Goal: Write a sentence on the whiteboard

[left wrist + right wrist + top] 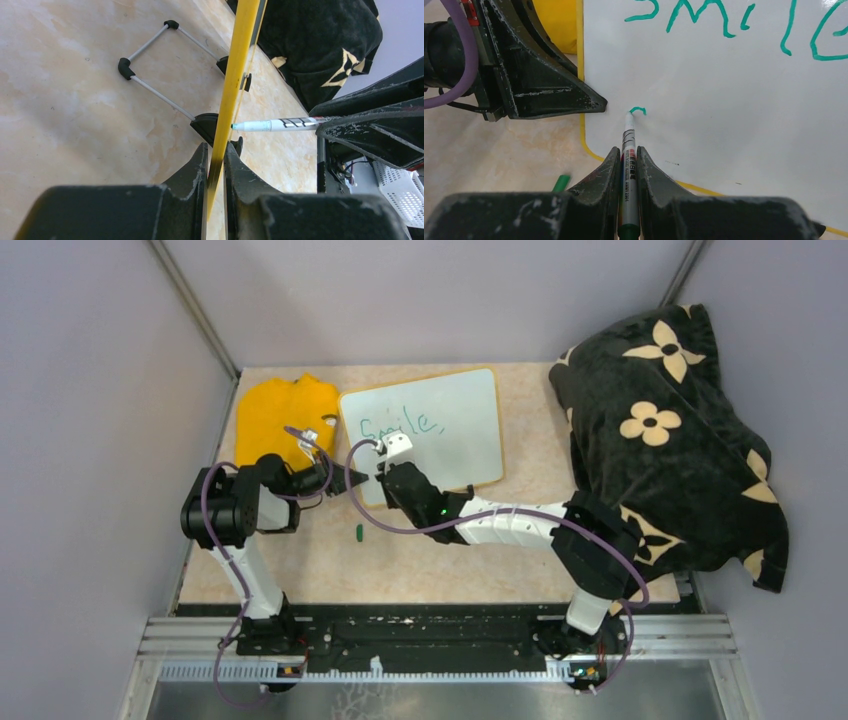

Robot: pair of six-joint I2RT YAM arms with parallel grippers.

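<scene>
Tabletop (440,550) | left tool (216,155) pinches whiteboard (450,420) edge | right tool (628,153) pinches marker (629,131) — tip on whiteboard

Left gripper (216,150): held the left edge of the whiteboard (734,115) pinched between its fingers; right gripper (628,155) stood just to its right, over the board's near left corner; marker (629,142) was clamped in the right gripper, tip touching the board just ahead of the fingertips; sentence (724,25) lay farther ahead on the board; folded cloth (280,410) lay beyond the left gripper, beside the board; cap (359,532) lay on the table (450,560) behind both grippers; blanket (660,430) lay well right of the right gripper.
</scene>
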